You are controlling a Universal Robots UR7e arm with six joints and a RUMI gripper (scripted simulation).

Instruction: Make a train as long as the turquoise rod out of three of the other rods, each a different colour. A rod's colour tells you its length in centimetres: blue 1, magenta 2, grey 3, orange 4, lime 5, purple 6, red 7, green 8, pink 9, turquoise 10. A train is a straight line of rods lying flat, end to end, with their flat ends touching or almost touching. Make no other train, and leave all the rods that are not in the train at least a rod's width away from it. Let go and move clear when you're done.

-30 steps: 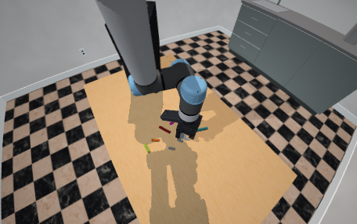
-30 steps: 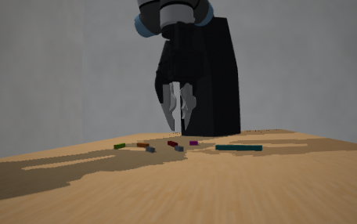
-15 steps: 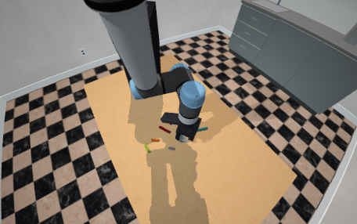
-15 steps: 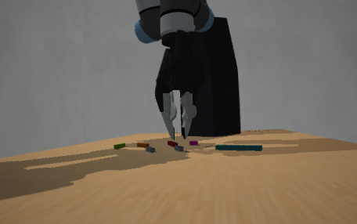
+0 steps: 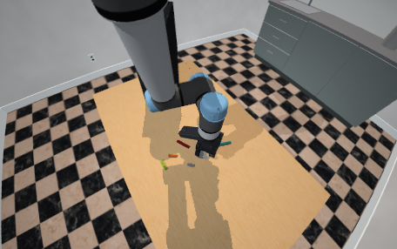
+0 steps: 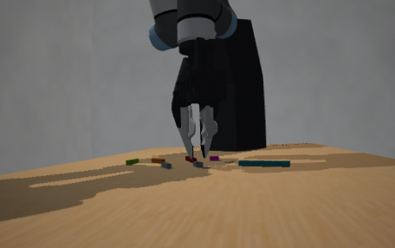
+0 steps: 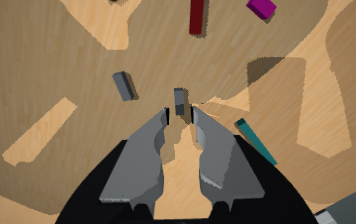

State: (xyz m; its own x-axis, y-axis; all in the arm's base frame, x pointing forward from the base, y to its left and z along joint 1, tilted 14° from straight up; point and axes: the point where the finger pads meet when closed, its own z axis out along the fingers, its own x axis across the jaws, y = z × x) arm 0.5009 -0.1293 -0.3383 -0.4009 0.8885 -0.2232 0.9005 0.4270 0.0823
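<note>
On the pale wooden counter (image 5: 261, 196) (image 6: 260, 208) (image 7: 220, 65), my black-and-grey two-fingered end effector (image 5: 204, 154) (image 6: 198, 157) (image 7: 179, 108) has its fingers a little apart, clamped on nothing, with the long turquoise rod (image 5: 225, 144) (image 6: 264, 164) (image 7: 257, 142) to the right. The dark red rod (image 5: 183, 144) (image 6: 191, 159) (image 7: 197, 17) lies farther back, and the lime rod (image 5: 164, 164) (image 6: 132, 161) is at the left, near the orange rod (image 5: 172, 156) (image 6: 158, 160). One small grey block-like rod (image 6: 197, 165) (image 7: 179, 101) lies by my fingertips, another grey rod (image 5: 191, 164) (image 6: 166, 166) (image 7: 123, 86) sits apart to its left, and the short magenta rod (image 6: 214, 159) (image 7: 261, 7) lies on the far side.

The gripper (image 5: 204, 155) (image 6: 197, 157) (image 7: 179, 108) now lower, apparently closer to the tabletop (image 5: 265, 196) (image 6: 260, 208) (image 7: 50, 65).
</note>
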